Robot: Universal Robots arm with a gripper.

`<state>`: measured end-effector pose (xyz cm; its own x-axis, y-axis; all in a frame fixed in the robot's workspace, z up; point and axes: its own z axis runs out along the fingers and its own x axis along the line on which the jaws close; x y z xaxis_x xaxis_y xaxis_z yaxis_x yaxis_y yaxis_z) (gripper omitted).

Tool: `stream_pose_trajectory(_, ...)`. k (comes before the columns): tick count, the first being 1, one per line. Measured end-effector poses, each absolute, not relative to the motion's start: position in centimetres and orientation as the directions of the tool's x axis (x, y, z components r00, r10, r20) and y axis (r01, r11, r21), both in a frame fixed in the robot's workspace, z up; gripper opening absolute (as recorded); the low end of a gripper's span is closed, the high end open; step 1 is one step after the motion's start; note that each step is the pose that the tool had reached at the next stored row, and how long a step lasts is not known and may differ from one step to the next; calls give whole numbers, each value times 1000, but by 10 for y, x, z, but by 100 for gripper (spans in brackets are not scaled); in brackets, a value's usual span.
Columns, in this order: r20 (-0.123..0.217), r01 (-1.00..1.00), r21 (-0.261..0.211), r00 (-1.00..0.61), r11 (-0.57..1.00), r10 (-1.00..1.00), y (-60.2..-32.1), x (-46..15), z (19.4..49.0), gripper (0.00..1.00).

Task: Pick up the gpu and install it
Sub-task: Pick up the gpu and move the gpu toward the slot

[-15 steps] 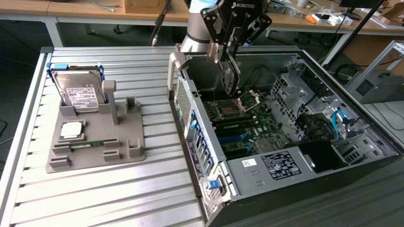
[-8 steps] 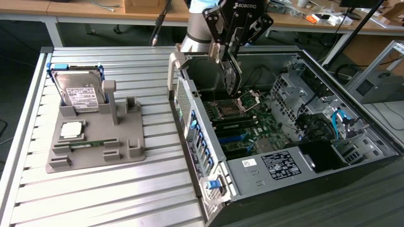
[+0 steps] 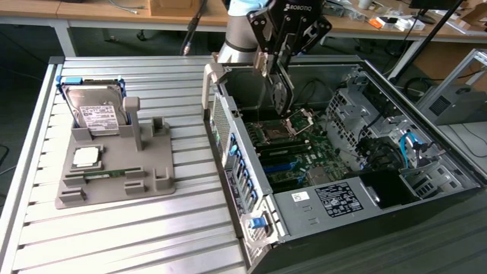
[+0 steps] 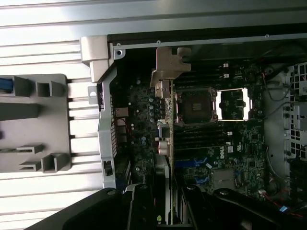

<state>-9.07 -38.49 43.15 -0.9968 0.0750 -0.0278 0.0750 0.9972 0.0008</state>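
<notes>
Claw (image 3: 279,68): at 12 o'clock in the exterior view, hanging over the open computer case (image 3: 251,188). Its fingers are clamped on the gpu (image 3: 283,100). The wrist view confirms this: the card's thin edge (image 4: 164,143) runs out from between the two dark fingers (image 4: 144,206) of the claw (image 4: 167,207).

Gpu: held on edge with its flat faces upright, inside the outline of the case opening and above the motherboard (image 3: 304,160). Its silver bracket (image 4: 170,64) is at the end away from the claw. In the exterior view the card's lower end hangs just beside the CPU socket (image 3: 272,134), on the socket's 1 o'clock side. Whether it touches the board cannot be determined. The card is not seated flat in any slot.

Case: lying on its side on the bench (image 3: 114,228) with the open face up. The power supply (image 3: 335,200) sits at 5 o'clock from the socket.

Bench, 9 o'clock side of the exterior view: a grey parts holder (image 3: 114,188) stands well apart from the case. It carries:
- a hard drive (image 3: 95,111) standing upright at the holder's 11 o'clock corner
- a square processor chip (image 3: 86,157) lying flat below the drive
- a slim green memory stick (image 3: 114,172) lying in a groove at 4 o'clock from the chip
</notes>
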Motion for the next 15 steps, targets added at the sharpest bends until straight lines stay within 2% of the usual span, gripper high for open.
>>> stream_pose_trajectory(15,-28,75,1,-997,997,75,-385,-73,426,27)
